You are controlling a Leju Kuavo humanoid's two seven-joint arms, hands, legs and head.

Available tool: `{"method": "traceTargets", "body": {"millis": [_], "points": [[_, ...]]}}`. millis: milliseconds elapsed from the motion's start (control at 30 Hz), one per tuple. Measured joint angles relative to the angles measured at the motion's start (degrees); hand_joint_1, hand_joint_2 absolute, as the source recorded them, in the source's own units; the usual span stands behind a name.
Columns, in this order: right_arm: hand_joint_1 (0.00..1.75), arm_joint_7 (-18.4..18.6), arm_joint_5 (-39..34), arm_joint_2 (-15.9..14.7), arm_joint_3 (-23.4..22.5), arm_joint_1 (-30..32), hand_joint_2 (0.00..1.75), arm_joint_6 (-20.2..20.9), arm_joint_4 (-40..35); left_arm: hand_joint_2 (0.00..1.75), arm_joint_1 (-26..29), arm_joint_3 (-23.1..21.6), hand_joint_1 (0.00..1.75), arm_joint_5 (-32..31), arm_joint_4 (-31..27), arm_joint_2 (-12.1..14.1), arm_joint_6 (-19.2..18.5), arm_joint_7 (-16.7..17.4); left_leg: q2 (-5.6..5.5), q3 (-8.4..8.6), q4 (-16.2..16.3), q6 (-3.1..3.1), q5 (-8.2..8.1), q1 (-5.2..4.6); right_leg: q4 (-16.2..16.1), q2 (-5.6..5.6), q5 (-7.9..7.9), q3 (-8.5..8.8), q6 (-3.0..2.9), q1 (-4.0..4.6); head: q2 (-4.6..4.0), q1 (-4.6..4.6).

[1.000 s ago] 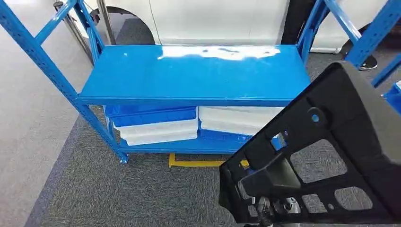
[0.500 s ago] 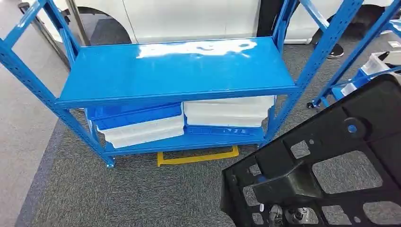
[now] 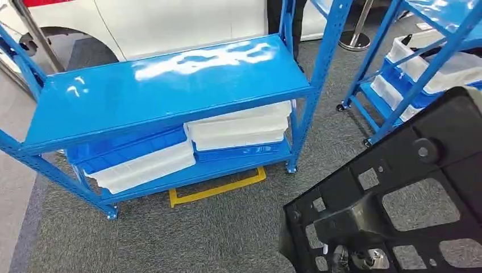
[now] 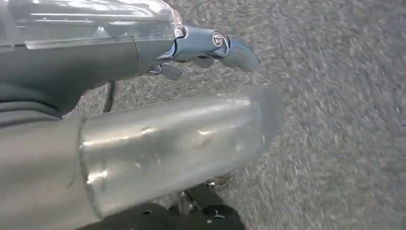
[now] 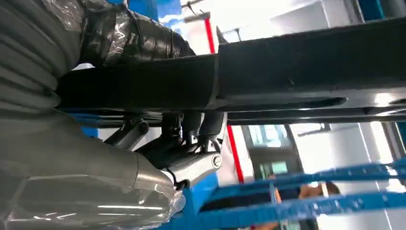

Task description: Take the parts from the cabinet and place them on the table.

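Observation:
A large black plastic part (image 3: 409, 187) with several cut-out openings takes up the lower right of the head view. My right hand (image 3: 352, 259) holds it from beneath, its metal fingers showing through the openings. In the right wrist view that hand (image 5: 182, 153) grips the edge of the black part (image 5: 287, 81), thumb on one side and fingers on the other. My left hand (image 4: 210, 48) hangs over grey carpet with its fingers apart and nothing in it.
A blue shelf rack (image 3: 165, 91) stands ahead on grey carpet, its top shelf bare, with white bins (image 3: 239, 128) and blue bins (image 3: 136, 162) below. A second blue rack (image 3: 420, 62) with bins stands at the right. Behind are a white car (image 3: 170, 23) and a stanchion base (image 3: 355, 40).
The camera has turned: the rack has slid left and tilted in the picture, and the second rack has come into view at the right. The black part stays in my right hand.

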Motion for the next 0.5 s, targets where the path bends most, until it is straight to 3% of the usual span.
{"method": "traceTargets", "body": {"millis": [67, 100, 133, 200, 233, 267, 300, 400, 433, 467, 500], "points": [[1.75, 0.02, 0.15, 0.59, -0.46, 0.1, 1.75, 0.0, 0.0, 0.0, 0.19, 0.02, 0.0, -0.04, -0.13, -0.11, 0.0, 0.02, -0.72, -4.04, 8.96, -0.01, -3.76, -0.01, 0.07, 1.35, 0.18, -0.38, -0.25, 0.28, 0.0, 0.02], [1.75, 0.04, 0.15, 0.74, -0.66, 0.19, 1.75, 0.0, 0.0, 0.0, 0.32, 0.04, 0.0, -0.07, -0.15, -0.13, 0.0, 0.02, -0.73, -5.1, 11.16, 0.06, -3.95, -0.01, 0.14, 2.05, 0.25, -0.5, -0.35, 0.44, 0.0, 0.02], [1.75, 0.04, 0.15, 0.92, -0.81, 0.27, 1.75, 0.0, 0.0, 0.0, 0.37, 0.04, 0.0, -0.04, -0.2, -0.15, 0.0, 0.02, -0.79, -4.86, 10.55, 0.26, -2.76, -0.02, 0.22, 2.86, 0.27, -0.51, -0.37, 0.54, 0.0, 0.02], [1.75, 0.04, 0.22, 1.16, -0.94, 0.32, 1.75, 0.0, 0.0, 0.0, 0.34, 0.07, 0.0, -0.04, -0.35, -0.15, 0.0, 0.02, -1.42, -1.12, 2.31, 1.03, 2.59, -0.15, 0.37, 4.52, 0.3, -0.33, -0.32, 0.73, 0.0, 0.02], [1.75, 0.04, 0.24, 1.29, -1.03, 0.33, 1.75, 0.0, -0.02, 0.0, 0.36, 0.07, 0.0, -0.04, -0.35, -0.15, 0.0, 0.02, -3.25, 1.22, -2.99, 1.68, 5.24, -0.34, 0.39, 5.19, 0.31, -0.27, -0.3, 0.78, 0.0, 0.02], [1.75, 0.04, 0.42, 1.44, -1.14, 0.32, 1.75, 0.0, -0.07, 0.0, 0.35, 0.11, 0.0, -0.11, -0.61, 0.11, 0.0, 0.04, -7.05, 2.03, -5.07, 2.38, 4.8, -0.22, 0.42, 5.57, 0.45, -0.5, -0.06, 0.54, 0.0, 0.09], [1.75, 0.2, 1.01, 1.46, -1.27, 0.18, 1.75, 0.02, -0.15, 0.0, 0.49, 0.15, 0.0, -0.18, -0.72, -0.22, 0.02, 0.11, -7.26, 2.12, -6.21, 2.31, 5.19, -0.32, 0.67, 6.5, 0.61, -0.88, 0.33, 0.46, 0.0, 0.0], [1.75, 0.39, 3.17, 1.99, -1.95, 0.84, 1.75, 0.18, -0.74, 0.0, 0.38, 0.2, 0.0, -0.98, -1.12, -0.31, -0.02, 0.74, -5.46, 2.37, -6.68, 2.34, 5.23, -0.77, 0.15, 8.5, 1.48, -1.67, 1.79, -0.17, 0.0, 0.02], [1.75, 0.37, 3.63, 2.16, -2.41, 0.98, 1.75, 0.46, -1.25, 0.0, 0.37, 0.2, 0.0, -1.12, -1.22, -0.77, -0.11, 0.87, -4.32, 2.84, -8.08, 2.55, 6.07, 0.38, 0.56, 8.42, 1.32, -1.74, 2.05, 0.04, 0.0, 0.02], [1.75, 0.31, 4.15, 2.27, -2.88, 1.16, 1.75, 1.28, -1.57, 0.0, 0.37, 0.22, 0.0, -1.53, -1.53, -0.74, -0.2, 0.9, -3.51, 2.99, -8.49, 2.69, 6.27, 0.03, 1.74, 5.0, 0.22, -2.34, 2.18, 0.56, 0.0, 0.06], [1.75, 0.26, 4.42, 2.36, -3.41, 1.08, 1.75, 2.34, -1.92, 0.0, 0.42, 0.22, 0.0, -1.73, -1.73, -0.94, -0.33, 0.9, -2.52, 2.97, -8.56, 3.09, 6.37, -0.02, 4.71, 2.86, -2.0, -3.92, 2.36, 0.51, 0.0, 0.07]]}}
